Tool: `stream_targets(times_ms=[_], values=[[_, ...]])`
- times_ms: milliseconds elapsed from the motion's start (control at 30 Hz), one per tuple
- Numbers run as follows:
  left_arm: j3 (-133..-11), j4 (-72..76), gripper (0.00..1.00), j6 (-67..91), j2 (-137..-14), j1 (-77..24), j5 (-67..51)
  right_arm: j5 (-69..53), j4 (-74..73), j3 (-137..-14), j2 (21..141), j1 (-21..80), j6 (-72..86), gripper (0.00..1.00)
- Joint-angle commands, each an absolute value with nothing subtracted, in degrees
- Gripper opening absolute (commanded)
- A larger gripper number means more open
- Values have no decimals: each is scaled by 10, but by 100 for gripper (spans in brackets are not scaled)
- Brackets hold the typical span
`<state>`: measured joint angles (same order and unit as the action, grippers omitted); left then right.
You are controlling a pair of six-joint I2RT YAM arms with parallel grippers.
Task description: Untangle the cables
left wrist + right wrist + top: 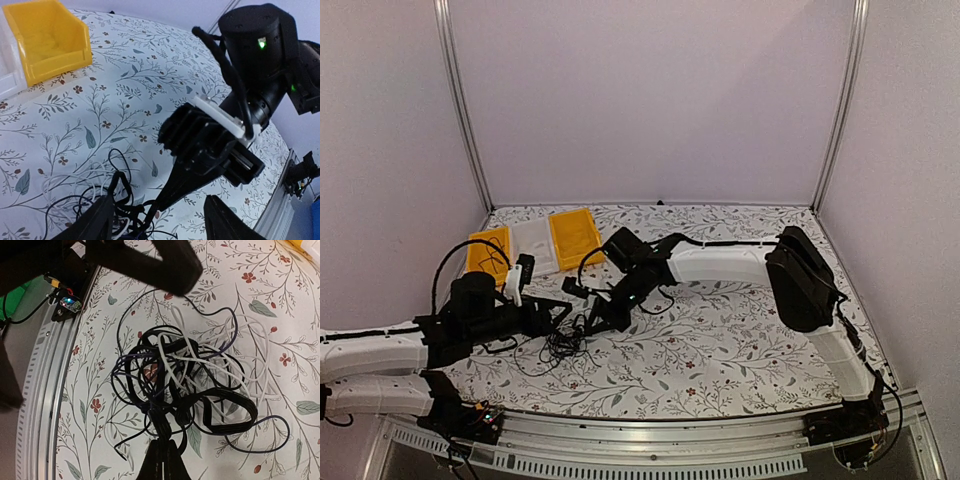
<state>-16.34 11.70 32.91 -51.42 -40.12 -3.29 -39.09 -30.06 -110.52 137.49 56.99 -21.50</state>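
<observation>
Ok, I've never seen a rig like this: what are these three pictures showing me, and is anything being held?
Two robot arms are bolted at the near edge of a floral-covered table. The overhead picture looks down from behind them, with the left arm on the left and the right arm reaching across. The other two pictures come from a camera on each wrist, looking along that arm's own jaws. Between the arms lies a tangle of thin black and white cables. At the back stand two yellow bins with a white tray between them. The right jaws are shut and seem to pinch a black strand at the tangle's edge. The left jaws stand open at the tangle, holding nothing.
</observation>
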Motion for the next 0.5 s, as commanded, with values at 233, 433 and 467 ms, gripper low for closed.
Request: stream_targets(times_ms=[233, 433, 467], values=[[-139, 203, 57, 309, -494, -476, 24, -421, -302, -1138, 1288, 573, -182, 0], [-107, 237, 50, 329, -509, -479, 70, -415, -302, -1131, 1274, 573, -179, 0], [-102, 245, 48, 331, -513, -480, 78, -416, -303, -1130, 1271, 573, -179, 0]])
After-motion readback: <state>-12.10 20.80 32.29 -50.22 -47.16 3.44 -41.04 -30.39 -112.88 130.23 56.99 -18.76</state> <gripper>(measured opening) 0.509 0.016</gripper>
